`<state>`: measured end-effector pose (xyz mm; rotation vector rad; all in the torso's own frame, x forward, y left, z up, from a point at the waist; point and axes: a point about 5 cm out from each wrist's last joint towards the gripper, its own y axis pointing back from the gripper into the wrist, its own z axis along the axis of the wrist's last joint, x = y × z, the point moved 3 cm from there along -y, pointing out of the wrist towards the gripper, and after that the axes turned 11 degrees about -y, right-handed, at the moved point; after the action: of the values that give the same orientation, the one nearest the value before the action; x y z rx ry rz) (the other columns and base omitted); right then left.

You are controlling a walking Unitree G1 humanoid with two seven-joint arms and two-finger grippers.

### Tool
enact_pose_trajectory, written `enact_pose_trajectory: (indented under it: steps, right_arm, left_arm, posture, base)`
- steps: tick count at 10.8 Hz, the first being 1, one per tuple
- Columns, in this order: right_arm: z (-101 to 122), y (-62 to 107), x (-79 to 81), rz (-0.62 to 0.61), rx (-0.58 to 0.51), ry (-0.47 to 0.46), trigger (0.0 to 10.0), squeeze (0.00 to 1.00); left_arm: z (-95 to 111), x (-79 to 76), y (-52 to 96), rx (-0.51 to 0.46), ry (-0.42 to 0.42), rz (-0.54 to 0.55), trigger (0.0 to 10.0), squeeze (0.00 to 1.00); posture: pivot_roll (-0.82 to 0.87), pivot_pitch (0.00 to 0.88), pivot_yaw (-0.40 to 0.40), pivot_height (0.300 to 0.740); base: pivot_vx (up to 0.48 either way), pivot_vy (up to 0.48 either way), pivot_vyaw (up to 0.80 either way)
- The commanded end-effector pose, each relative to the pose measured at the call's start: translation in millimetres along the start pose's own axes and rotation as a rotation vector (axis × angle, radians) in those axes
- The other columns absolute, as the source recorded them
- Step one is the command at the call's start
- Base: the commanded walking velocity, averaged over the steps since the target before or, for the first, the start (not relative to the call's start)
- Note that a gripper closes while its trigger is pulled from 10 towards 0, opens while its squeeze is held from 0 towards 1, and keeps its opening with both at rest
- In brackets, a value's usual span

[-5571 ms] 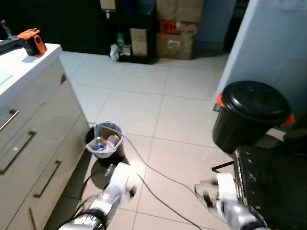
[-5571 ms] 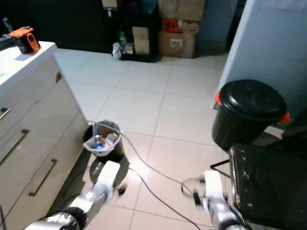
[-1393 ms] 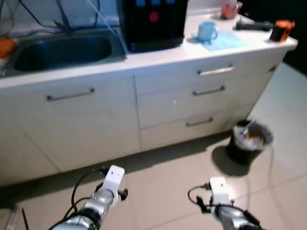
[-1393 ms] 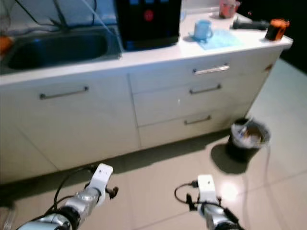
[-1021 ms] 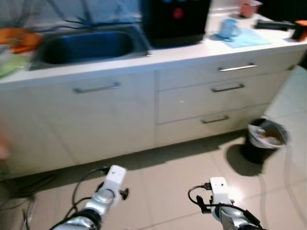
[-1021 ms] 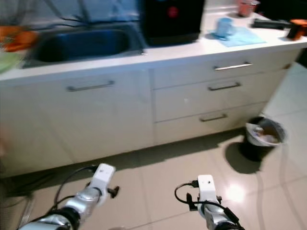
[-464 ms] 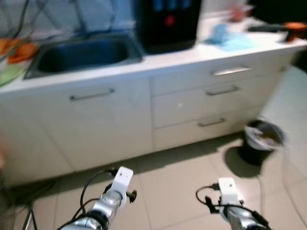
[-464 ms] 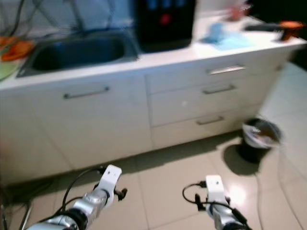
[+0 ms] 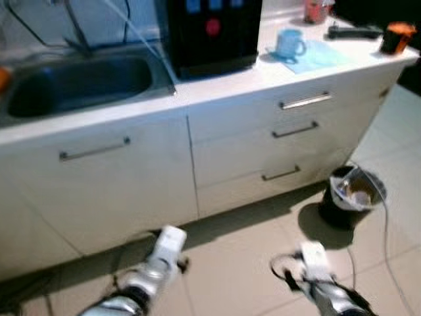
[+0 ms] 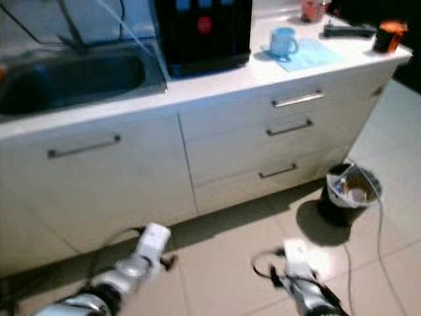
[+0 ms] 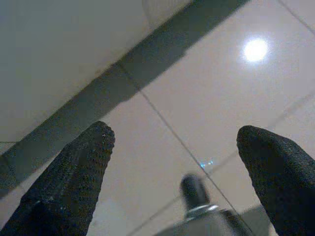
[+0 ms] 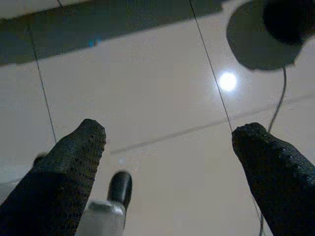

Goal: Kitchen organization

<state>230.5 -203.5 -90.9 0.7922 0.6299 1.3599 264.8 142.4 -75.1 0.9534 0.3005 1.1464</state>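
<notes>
Both arms hang low over the floor tiles, the left gripper [image 11: 172, 147] and right gripper [image 12: 167, 147] spread and empty (carried idle, presumably). Beyond, a waste bin [image 9: 352, 191] stands beside the drawers [image 9: 296, 131]; a blue mug [image 9: 288, 43] sits on the far countertop [image 9: 263, 76].

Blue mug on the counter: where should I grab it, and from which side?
Probably grip the blue mug across its body, coming from above or its front. It stands upright on the blue mat, its handle seemingly pointing right, and the black appliance crowds its left.
</notes>
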Motion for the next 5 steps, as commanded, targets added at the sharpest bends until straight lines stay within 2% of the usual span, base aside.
enact_pose_trajectory:
  steps: [1,2,3,4,5]
  right_arm:
    - [-4.4,-0.3,9.7,0.038,0.003,0.007,10.0,0.00]
    - [-0.6,-0.4,9.8,0.043,-0.015,-0.005,10.0,0.00]
    - [12.9,-1.1,13.8,0.068,-0.067,-0.012,10.0,0.00]
    - [39.9,-1.1,19.8,0.099,-0.168,-0.061,10.0,0.00]
    - [52.6,-0.2,21.6,0.108,-0.221,-0.092,10.0,0.00]
  left_arm:
    - [-3.6,14.8,1.5,-0.008,0.045,0.061,10.0,0.00]
    - [6.1,23.6,1.5,-0.048,0.101,0.095,10.0,0.00]
    - [29.1,39.2,2.8,-0.142,0.163,0.152,10.0,0.00]
    - [68.2,55.5,7.7,-0.300,0.214,0.194,10.0,0.00]
    - [86.2,60.5,11.6,-0.378,0.212,0.208,10.0,0.00]
  posture:
    - [0.05,0.000,0.039,0.740]
    - [0.06,0.000,0.035,0.740]
    - [0.07,0.000,0.034,0.740]
    - [0.08,0.000,0.029,0.740]
    - [0.09,0.000,0.028,0.740]
  base:
    - [0.000,0.000,0.00]
    - [0.000,0.000,0.00]
    - [0.000,0.000,0.00]
    - [0.000,0.000,0.00]
    - [0.000,0.000,0.00]
